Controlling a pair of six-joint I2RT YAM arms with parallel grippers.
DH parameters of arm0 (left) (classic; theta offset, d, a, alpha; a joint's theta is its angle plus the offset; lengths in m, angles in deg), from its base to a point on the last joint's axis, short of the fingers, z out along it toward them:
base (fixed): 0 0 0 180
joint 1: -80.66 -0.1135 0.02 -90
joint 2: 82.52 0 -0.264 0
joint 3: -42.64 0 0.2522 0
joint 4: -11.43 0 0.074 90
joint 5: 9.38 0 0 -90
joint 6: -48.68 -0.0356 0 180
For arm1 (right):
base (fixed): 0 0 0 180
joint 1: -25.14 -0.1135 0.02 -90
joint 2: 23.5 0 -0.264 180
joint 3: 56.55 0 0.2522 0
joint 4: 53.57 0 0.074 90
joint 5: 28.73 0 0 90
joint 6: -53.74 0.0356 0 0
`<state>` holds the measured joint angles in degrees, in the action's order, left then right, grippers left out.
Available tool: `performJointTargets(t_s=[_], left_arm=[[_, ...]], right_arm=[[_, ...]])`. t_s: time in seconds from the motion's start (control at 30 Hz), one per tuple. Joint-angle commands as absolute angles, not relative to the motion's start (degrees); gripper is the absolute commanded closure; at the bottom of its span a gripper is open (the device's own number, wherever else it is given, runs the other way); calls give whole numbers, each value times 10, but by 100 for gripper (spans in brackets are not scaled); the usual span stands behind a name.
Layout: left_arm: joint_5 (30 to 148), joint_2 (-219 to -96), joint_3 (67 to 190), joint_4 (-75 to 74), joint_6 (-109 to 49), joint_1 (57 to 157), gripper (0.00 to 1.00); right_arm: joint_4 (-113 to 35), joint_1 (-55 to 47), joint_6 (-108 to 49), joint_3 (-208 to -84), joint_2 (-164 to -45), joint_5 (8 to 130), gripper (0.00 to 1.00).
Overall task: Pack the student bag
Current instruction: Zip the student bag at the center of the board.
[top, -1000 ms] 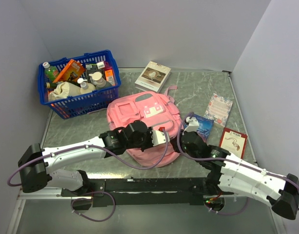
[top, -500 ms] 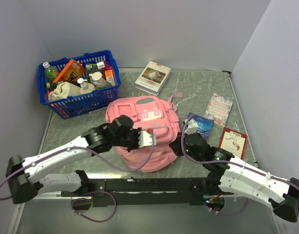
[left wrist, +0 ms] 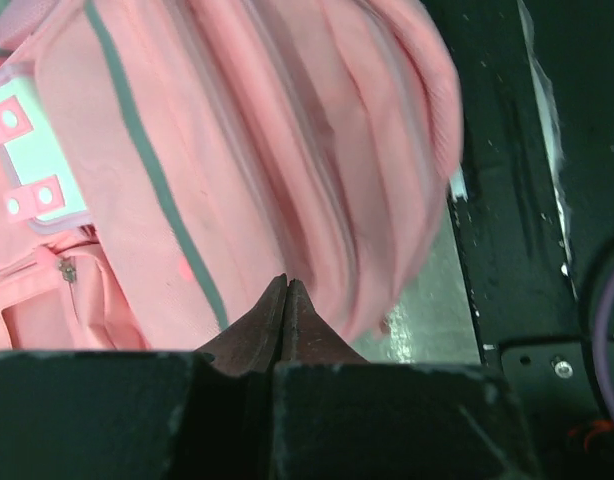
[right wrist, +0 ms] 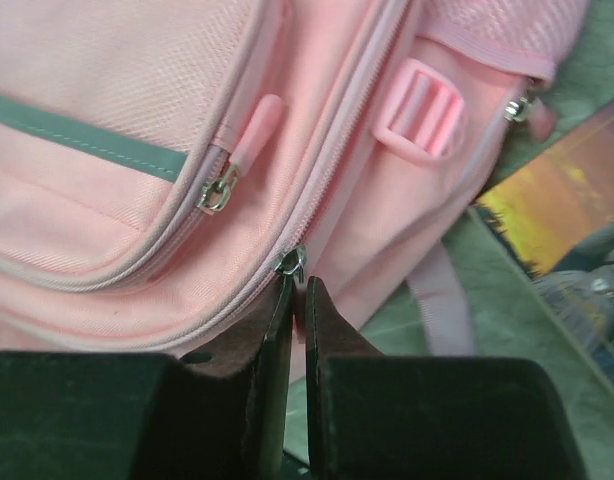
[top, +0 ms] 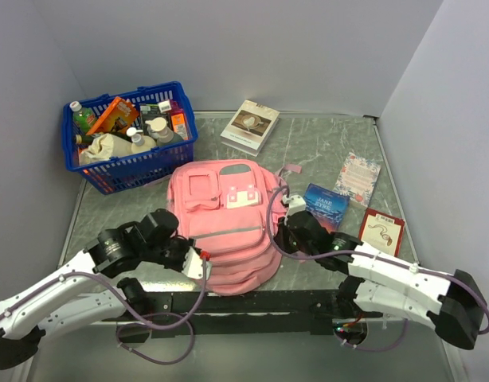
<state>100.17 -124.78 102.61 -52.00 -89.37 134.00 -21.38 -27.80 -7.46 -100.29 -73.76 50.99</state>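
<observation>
The pink student bag (top: 224, 227) lies flat mid-table, front pockets and grey stripe facing up. It fills the left wrist view (left wrist: 237, 150) and the right wrist view (right wrist: 137, 150). My left gripper (top: 201, 267) is shut and empty at the bag's near-left corner; its tips (left wrist: 285, 287) sit just short of the fabric. My right gripper (top: 283, 231) is at the bag's right side. Its jaws (right wrist: 297, 288) are shut on the pink pull of a zipper, just below the metal slider (right wrist: 290, 262). A second zipper pull (right wrist: 245, 135) hangs free above it.
A blue plastic basket (top: 171, 153) full of bottles and packets stands at the back left. A book (top: 250, 125) lies behind the bag. A floral card (top: 357, 177), a blue book (top: 326, 204) and a red card (top: 381, 231) lie to the right. A black rail (top: 244, 302) runs along the near edge.
My left gripper has pulled back off the top of the bag to its near-left corner. The bag has dropped flat and spread out. My right gripper has stayed at the bag's right side.
</observation>
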Motion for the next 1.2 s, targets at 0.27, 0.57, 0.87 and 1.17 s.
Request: performJointTargets(t_s=[0.27,0.57,0.87,1.17], left_arm=[[977,-1299,1045,-403,-818,1337,77],[909,-1479,1051,-146,-644,1445,34],[819,-1600,1083,-71,-608,1496,36],[762,-1650,1092,-36,-623,1511,61]], right_arm=[[-353,-192,-143,-1016,-799,627,92],[-346,-195,-127,-991,-754,651,89],[-371,-195,-118,-980,-752,681,90],[-374,-195,-110,-966,-722,698,91]])
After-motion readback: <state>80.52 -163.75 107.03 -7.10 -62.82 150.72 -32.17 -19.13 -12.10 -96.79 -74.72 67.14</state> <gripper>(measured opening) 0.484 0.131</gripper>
